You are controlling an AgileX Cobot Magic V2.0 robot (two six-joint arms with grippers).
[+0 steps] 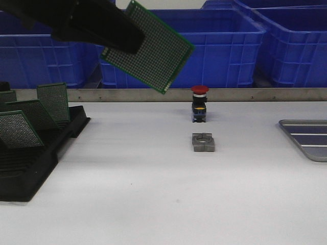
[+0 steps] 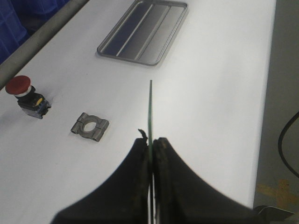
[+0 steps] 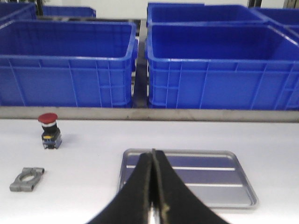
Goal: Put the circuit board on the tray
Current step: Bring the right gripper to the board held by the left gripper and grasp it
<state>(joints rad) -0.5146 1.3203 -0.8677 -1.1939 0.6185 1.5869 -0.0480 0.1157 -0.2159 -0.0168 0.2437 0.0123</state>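
A green perforated circuit board point(image 1: 148, 48) hangs tilted high above the table, pinched at its left edge by my left gripper point(image 1: 127, 43), which is shut on it. In the left wrist view the circuit board point(image 2: 150, 112) shows edge-on between the fingers of the left gripper point(image 2: 151, 142). The silvery tray point(image 1: 309, 138) lies empty at the table's far right, well away from the board; the left wrist view has the tray point(image 2: 144, 31) too. My right gripper point(image 3: 153, 156) is shut with nothing in it, in front of the tray point(image 3: 187, 177).
A black slotted rack point(image 1: 30, 158) at the left holds more green boards point(image 1: 53, 102). A red-capped push button point(image 1: 199, 103) and a grey metal clamp block point(image 1: 203, 142) sit mid-table. Big blue bins point(image 1: 214, 46) line the back behind a metal rail.
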